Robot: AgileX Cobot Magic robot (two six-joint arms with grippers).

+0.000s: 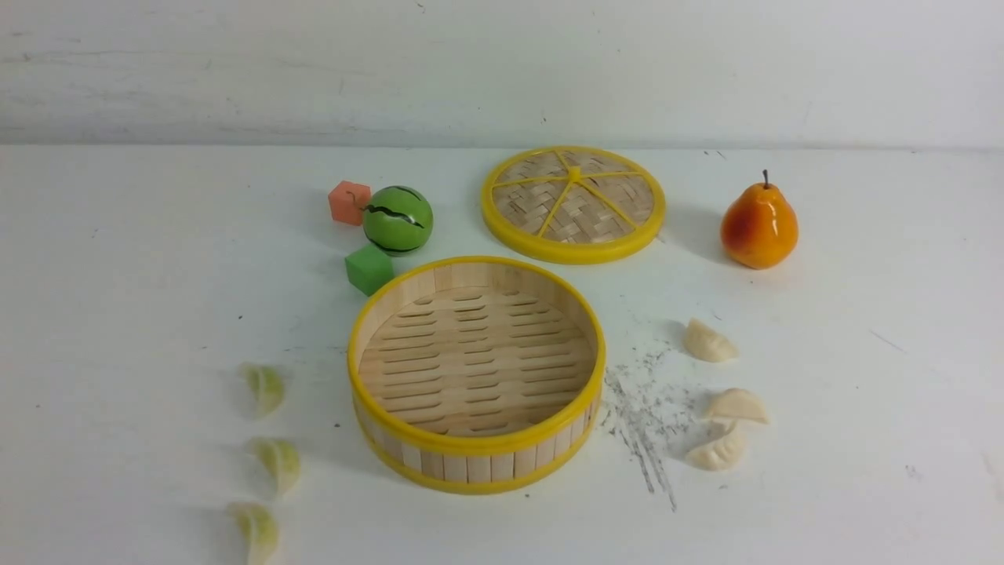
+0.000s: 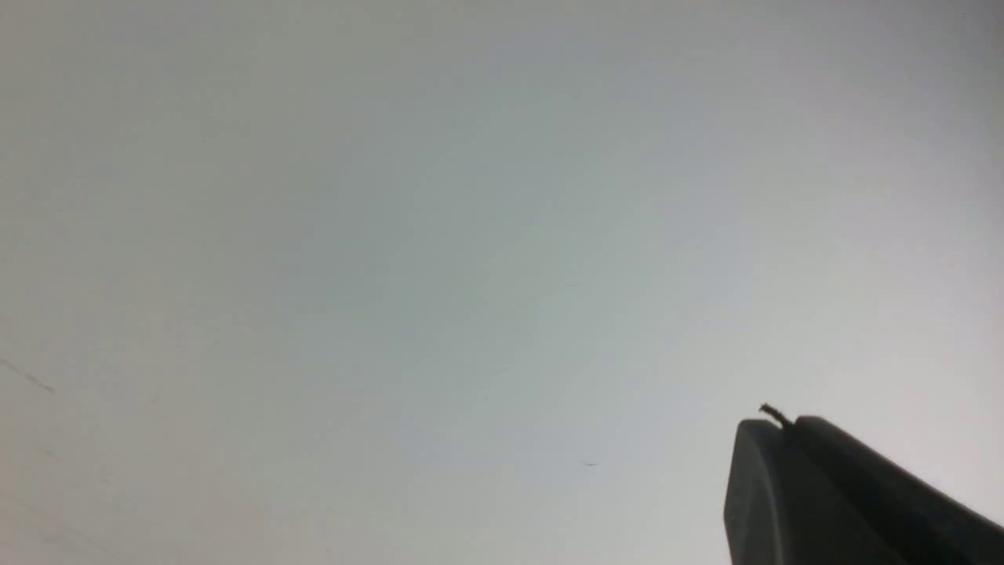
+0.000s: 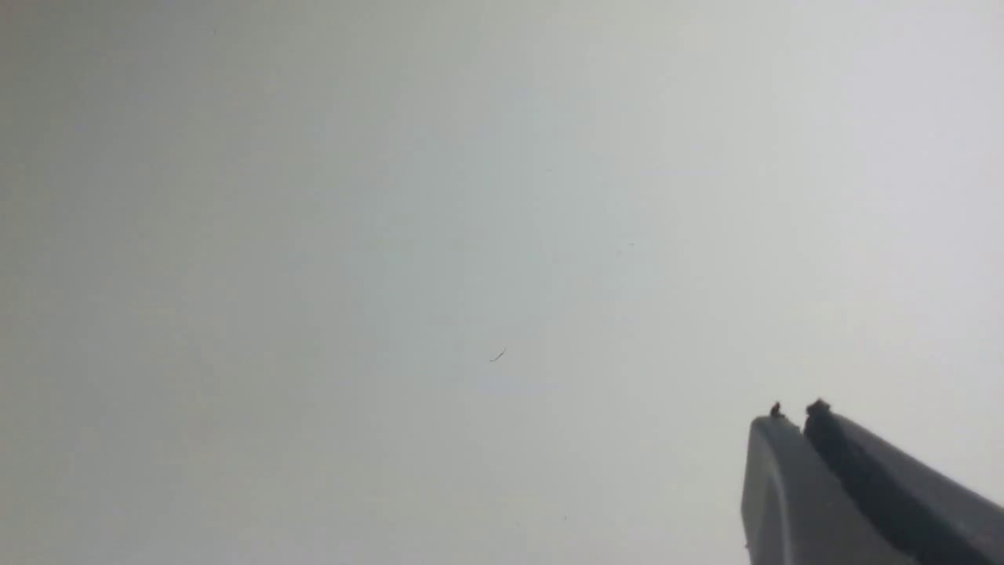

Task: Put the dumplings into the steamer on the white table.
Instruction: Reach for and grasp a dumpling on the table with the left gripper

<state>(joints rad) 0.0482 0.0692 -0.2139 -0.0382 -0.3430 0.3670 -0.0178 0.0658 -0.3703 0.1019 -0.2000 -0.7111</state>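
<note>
The steamer stands empty at the middle of the white table. Three pale green dumplings lie to its left. Three cream-white dumplings lie to its right. Neither arm shows in the front view. In the left wrist view my left gripper is shut with nothing in it, over bare white surface. In the right wrist view my right gripper is nearly shut and empty too, its fingers still closing.
The woven yellow-rimmed lid lies behind the steamer. An orange pear stands at the back right. A green watermelon ball, an orange cube and a green cube sit back left. Dark grey specks mark the table beside the steamer.
</note>
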